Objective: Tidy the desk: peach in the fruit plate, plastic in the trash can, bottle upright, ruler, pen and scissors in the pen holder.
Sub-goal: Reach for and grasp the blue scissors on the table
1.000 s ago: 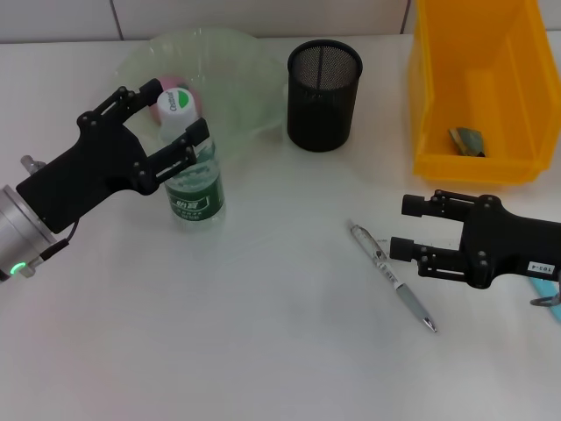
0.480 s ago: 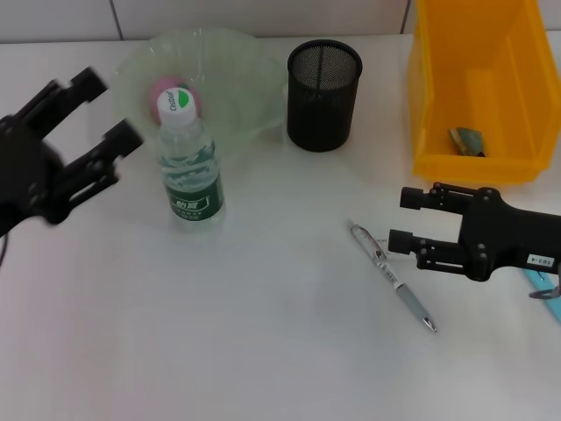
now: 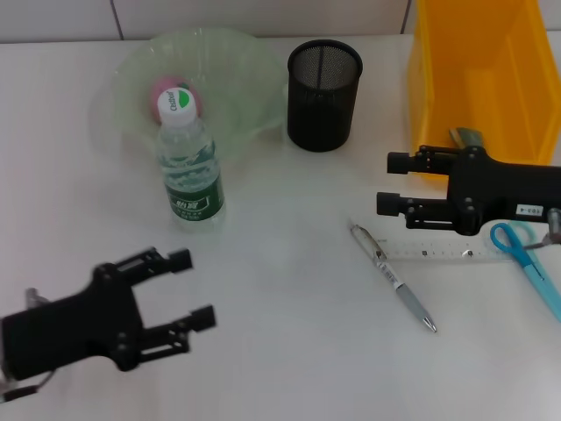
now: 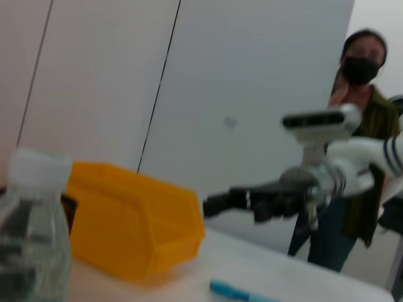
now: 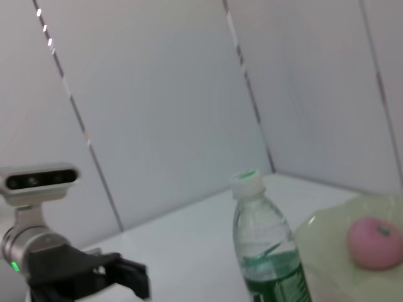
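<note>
The bottle (image 3: 189,163) stands upright in front of the pale green fruit plate (image 3: 237,79), which holds the pink peach (image 3: 164,90). A black mesh pen holder (image 3: 324,83) is empty. The pen (image 3: 393,277), clear ruler (image 3: 447,253) and blue scissors (image 3: 526,254) lie on the desk at right. A scrap of plastic (image 3: 465,136) lies in the yellow trash can (image 3: 482,53). My right gripper (image 3: 388,183) hovers open just in front of the trash can, above the ruler. My left gripper (image 3: 193,289) is open at the near left, apart from the bottle.
In the left wrist view, the bottle (image 4: 28,242), trash can (image 4: 129,217) and my right gripper (image 4: 217,202) show, with a masked person (image 4: 359,126) standing behind. The right wrist view shows the bottle (image 5: 267,251), peach (image 5: 376,242) and my left gripper (image 5: 126,280).
My left gripper let go of the upright bottle and drew back to the near left. My right gripper moved back toward the trash can, uncovering the ruler and scissors.
</note>
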{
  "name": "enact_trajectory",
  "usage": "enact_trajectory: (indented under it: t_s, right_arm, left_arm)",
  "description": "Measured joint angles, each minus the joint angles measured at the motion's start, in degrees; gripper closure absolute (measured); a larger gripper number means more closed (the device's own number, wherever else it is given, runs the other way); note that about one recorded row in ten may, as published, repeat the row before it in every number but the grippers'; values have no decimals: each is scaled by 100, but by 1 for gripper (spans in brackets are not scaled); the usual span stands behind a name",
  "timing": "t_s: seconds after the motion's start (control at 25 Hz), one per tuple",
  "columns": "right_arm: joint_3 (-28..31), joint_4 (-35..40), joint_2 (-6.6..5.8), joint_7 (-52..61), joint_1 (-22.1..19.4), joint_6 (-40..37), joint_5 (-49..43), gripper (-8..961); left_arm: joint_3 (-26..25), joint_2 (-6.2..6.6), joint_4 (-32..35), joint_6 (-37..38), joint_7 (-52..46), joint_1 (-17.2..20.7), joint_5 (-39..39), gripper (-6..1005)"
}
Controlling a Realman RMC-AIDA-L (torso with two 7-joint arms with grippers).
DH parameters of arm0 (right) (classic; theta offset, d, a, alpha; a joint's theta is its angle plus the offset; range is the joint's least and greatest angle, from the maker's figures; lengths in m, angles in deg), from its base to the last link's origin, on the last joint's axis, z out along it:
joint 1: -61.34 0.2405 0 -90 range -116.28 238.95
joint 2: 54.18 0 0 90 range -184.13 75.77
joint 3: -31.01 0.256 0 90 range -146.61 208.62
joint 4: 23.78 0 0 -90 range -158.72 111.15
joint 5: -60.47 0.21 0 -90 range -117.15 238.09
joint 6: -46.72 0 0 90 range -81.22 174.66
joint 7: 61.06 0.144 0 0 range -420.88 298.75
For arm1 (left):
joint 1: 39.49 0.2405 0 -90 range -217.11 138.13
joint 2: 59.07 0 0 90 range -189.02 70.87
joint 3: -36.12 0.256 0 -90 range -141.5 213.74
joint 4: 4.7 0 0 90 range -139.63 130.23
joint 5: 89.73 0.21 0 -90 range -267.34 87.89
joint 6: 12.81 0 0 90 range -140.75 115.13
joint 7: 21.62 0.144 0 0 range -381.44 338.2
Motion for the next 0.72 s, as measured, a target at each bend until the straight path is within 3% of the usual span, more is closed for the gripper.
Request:
enact_trajectory:
  t_s: [0.08,0.16,0.24,0.28,0.32,0.44,0.48,0.52,0.68,0.72]
  right_arm:
    - [-460,365,-14,423,73,68,-21,241]
    - [-647,550,-17,663,85,87,-25,241]
    - [-967,1008,-21,1225,93,98,-71,241]
    - [-1299,1622,-21,2019,97,87,-281,241]
    - [-1299,1622,-21,2019,97,87,-281,241]
    - [-1777,2843,6,3474,153,-37,-979,240]
    - [-2078,3690,66,4410,196,-193,-1567,240]
    - [-2078,3690,66,4410,196,-193,-1567,240]
    - [-2868,5235,203,6188,227,-583,-2736,240]
    - [-2868,5235,203,6188,227,-583,-2736,240]
  left_arm:
    - [6,-117,-18,-236,-55,-143,310,198]
    - [11,-148,-28,-288,-105,-207,424,197]
    - [12,-188,-30,-366,-194,-298,563,197]
    - [12,-205,-31,-393,-228,-333,613,197]
    - [12,-205,-31,-393,-228,-333,613,197]
    - [18,-218,-33,-410,-305,-400,640,197]
    - [21,-219,-33,-410,-336,-418,647,198]
    - [21,-219,-33,-410,-336,-418,647,198]
    - [24,-218,-21,-416,-385,-451,652,198]
    - [24,-218,-21,-416,-385,-451,652,198]
